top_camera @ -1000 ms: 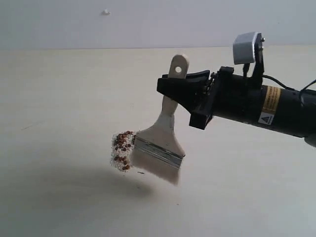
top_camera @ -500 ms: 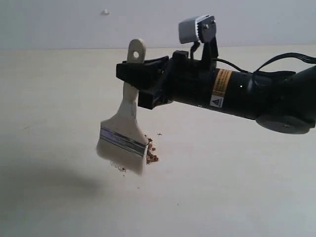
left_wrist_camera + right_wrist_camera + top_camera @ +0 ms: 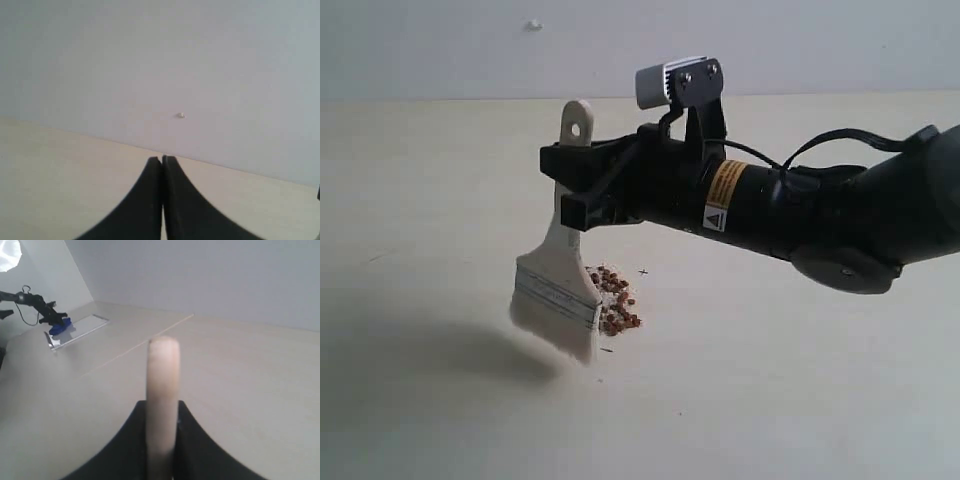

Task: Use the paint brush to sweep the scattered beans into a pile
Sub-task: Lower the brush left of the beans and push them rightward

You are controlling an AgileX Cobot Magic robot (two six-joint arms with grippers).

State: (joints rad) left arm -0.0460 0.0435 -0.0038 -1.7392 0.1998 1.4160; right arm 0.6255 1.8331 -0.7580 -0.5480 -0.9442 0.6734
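The right end effector pinches the white tapered handle of the wide flat paint brush with pale cream bristles and a silver metal ferrule. In the right wrist view the handle stands upright between the two black jaws. The left end effector is pressed together with nothing in it, away from the work.

The tiny round reddish-brown beans lie in a small loose cluster on the pale cream counter, just beside the right edge of the bristles. The brush hangs tilted, bristles down. I cannot tell whether the tips touch the surface.

The step in hand looks like tightening the cluster from its left side. To do it well, the bristles should rest lightly on the counter, flexed only a little, and move in short slow strokes toward the middle of the cluster. A hard or fast stroke would likely flick the round beans outward, since they roll easily. A few dark specks lie apart from the cluster, too small to identify, and probably need gathering from outside inward.

A second ago the brush was on the other side, with the beans and plenty of white crumbs against its left edge, and the arm reached in less far. Now the brush is left of the beans, the cluster sits further right, and fewer crumbs show.
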